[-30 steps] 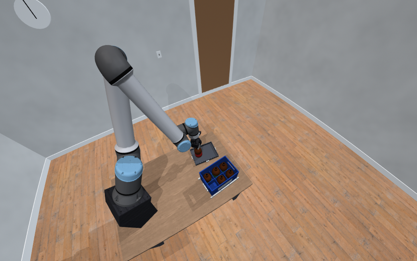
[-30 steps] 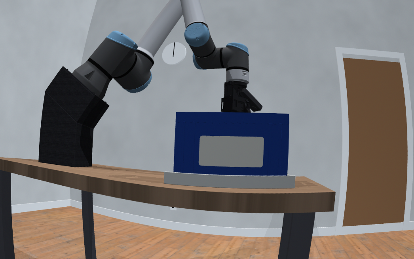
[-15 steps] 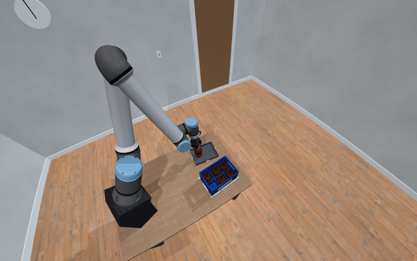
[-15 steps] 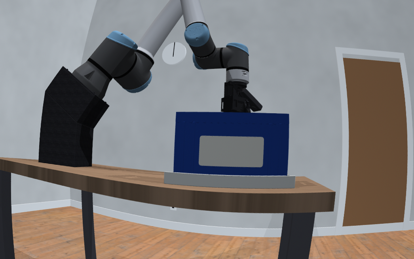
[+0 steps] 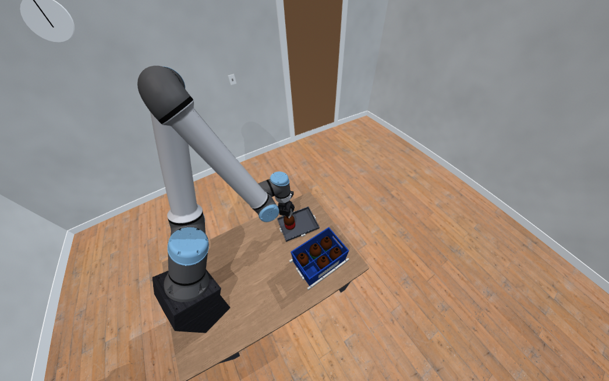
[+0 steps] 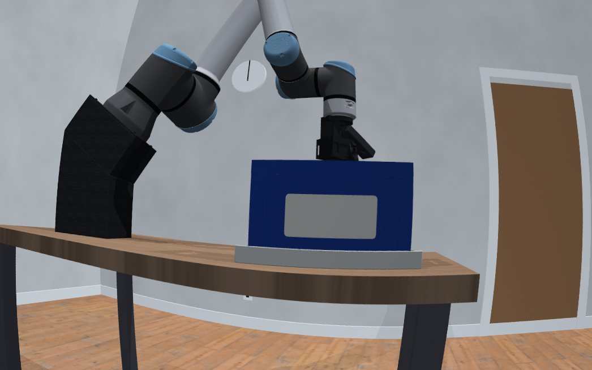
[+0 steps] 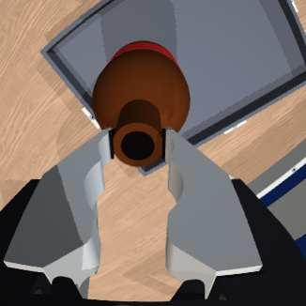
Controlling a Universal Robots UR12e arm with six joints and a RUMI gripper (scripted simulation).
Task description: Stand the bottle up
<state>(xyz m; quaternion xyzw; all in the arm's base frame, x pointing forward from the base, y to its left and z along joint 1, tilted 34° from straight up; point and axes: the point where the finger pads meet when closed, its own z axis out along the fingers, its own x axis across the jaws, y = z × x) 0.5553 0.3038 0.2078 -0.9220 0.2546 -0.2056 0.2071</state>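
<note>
A brown bottle (image 7: 141, 100) with a red band hangs upright under my gripper (image 7: 139, 130), whose two grey fingers are shut on its neck. In the top view the bottle (image 5: 289, 221) is over the near-left corner of the dark grey tray (image 5: 298, 223), with my gripper (image 5: 286, 210) just above it. The blue crate (image 5: 322, 254) stands on the table to the front right of the tray and holds several upright brown bottles. In the exterior view the crate (image 6: 330, 205) hides the bottle and my fingertips; only the gripper body (image 6: 340, 141) shows above its rim.
The crate sits on a pale grey base (image 6: 328, 258) near the table's right end. The robot's black base (image 5: 190, 298) stands at the table's left end. A corner of the crate (image 7: 286, 185) shows at the right edge of the wrist view.
</note>
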